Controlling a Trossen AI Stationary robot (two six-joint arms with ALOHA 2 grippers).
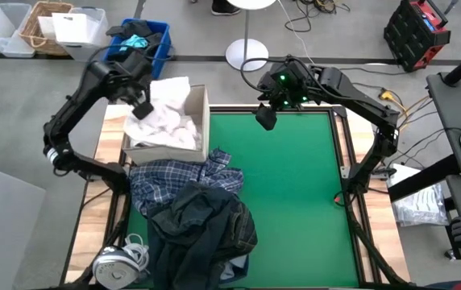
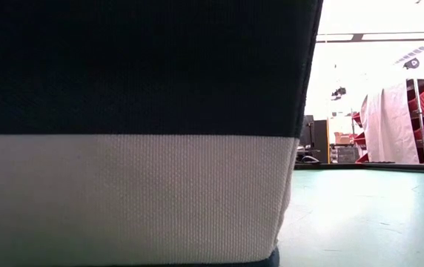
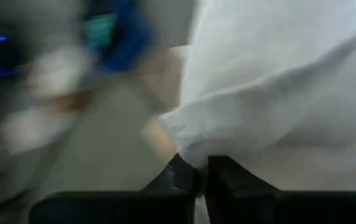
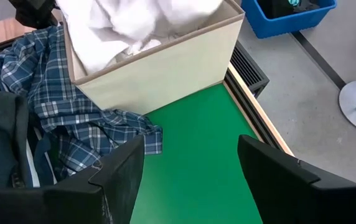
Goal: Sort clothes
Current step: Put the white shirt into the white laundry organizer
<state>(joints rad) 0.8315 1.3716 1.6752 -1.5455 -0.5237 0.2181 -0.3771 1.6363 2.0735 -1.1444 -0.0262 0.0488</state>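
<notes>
A beige fabric box (image 1: 205, 121) stands at the far left of the green mat (image 1: 295, 185) with white clothes (image 1: 170, 113) piled in it. My left gripper (image 1: 142, 109) is over the box's left part, shut on white cloth (image 3: 265, 81). In front of the box lie a blue-white plaid shirt (image 1: 178, 173) and a dark navy piece (image 1: 202, 221), heaped on the mat. My right gripper (image 1: 265, 118) hangs open above the mat's far edge, right of the box (image 4: 165, 68), with nothing between its fingers (image 4: 122, 174). My left gripper pinches a fold of white cloth (image 3: 193, 163) between its two fingers (image 3: 228, 174). The cloth bulges up and away from the fingertips. The blurred view does not show how many layers are caught. From above, the gripper stands over the white pile inside the box.
A blue bin (image 1: 154, 44) with dark and teal fabric stands on the floor beyond the box. A grey-white device with a cord (image 1: 118, 262) lies at the table's near left corner. The mat's right half is bare green. A dark-and-white woven surface (image 2: 130, 133) fills most of the low view.
</notes>
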